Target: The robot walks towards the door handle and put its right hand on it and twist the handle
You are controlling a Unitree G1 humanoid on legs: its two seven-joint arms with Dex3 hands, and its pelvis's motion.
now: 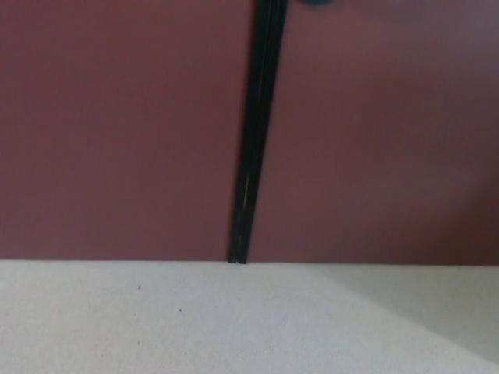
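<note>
Fingers of neither hand show anywhere in the head view, so whether they are spread or closed, or have hold of anything, cannot be told; both arms sit outside the picture, probably hanging low or at the sides while the robot is on the approach. What fills the upper two thirds of the frame is the lower part of a dark red double door [117,132], its two leaves meeting at a black seam [253,148] that runs from the top edge, slightly right of centre, down and a little leftward to the floor line. The seam's lean suggests the head is tipped or turned a bit rather than square to the door. Below lies a pale speckled floor [156,327], with a softer grey shadow spreading across the lower right corner. At the very top edge, just right of the seam, a small dark blurred shape [316,2] pokes into view; it may be the underside of the door handle, but it is too cut off to be sure. Judging by this, the handle sits above the camera's field, the reach with the right hand has not begun, and the view would need to lift before the hand could be guided onto it.
</note>
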